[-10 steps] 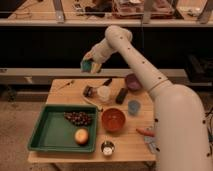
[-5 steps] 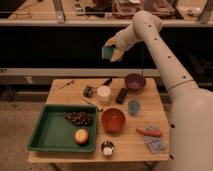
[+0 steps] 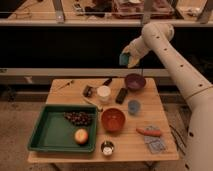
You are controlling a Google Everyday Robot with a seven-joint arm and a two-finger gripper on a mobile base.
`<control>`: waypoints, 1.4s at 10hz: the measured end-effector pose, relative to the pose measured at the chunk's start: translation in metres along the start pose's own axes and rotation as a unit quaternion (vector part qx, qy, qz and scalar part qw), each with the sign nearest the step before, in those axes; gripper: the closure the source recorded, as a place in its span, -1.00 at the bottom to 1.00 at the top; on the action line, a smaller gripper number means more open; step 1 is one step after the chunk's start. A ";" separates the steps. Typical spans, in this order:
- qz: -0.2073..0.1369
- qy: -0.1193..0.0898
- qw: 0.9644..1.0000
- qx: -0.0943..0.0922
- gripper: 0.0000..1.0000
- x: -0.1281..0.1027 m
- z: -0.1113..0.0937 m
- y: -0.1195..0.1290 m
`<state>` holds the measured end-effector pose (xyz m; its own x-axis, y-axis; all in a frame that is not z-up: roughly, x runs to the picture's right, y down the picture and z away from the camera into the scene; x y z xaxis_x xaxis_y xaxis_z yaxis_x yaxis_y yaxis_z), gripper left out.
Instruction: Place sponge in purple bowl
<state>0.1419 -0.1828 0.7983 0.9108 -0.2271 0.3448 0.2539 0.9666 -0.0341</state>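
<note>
Change: gripper (image 3: 128, 59) has swung right with the sponge (image 3: 123, 59), now nearer the purple bowl (image 3: 135, 81).
Gripper: above the purple bowl, slightly to its left, fingers clamped on the sponge.
Sponge: held in the air, off the table (image 3: 150, 145).
Purple bowl: at the table's back right, behind the blue cup (image 3: 133, 107).

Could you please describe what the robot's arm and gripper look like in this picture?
The arm is thick, rounded and off-white, built from smooth tube-like segments, with a few small dark dots along its casing. The gripper at its end is pale like the arm. A thin dark cable hangs down from the gripper.
</note>
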 end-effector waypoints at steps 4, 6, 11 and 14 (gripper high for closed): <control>-0.002 -0.001 1.000 0.001 1.00 -0.003 0.000 -0.002; 0.005 0.004 1.000 -0.007 1.00 0.000 0.004 0.002; 0.044 0.014 0.998 -0.030 1.00 0.022 0.044 0.054; 0.048 0.030 0.998 -0.016 1.00 0.034 0.053 0.058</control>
<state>0.1704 -0.1285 0.8576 0.9491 -0.1413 0.2813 0.1738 0.9803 -0.0938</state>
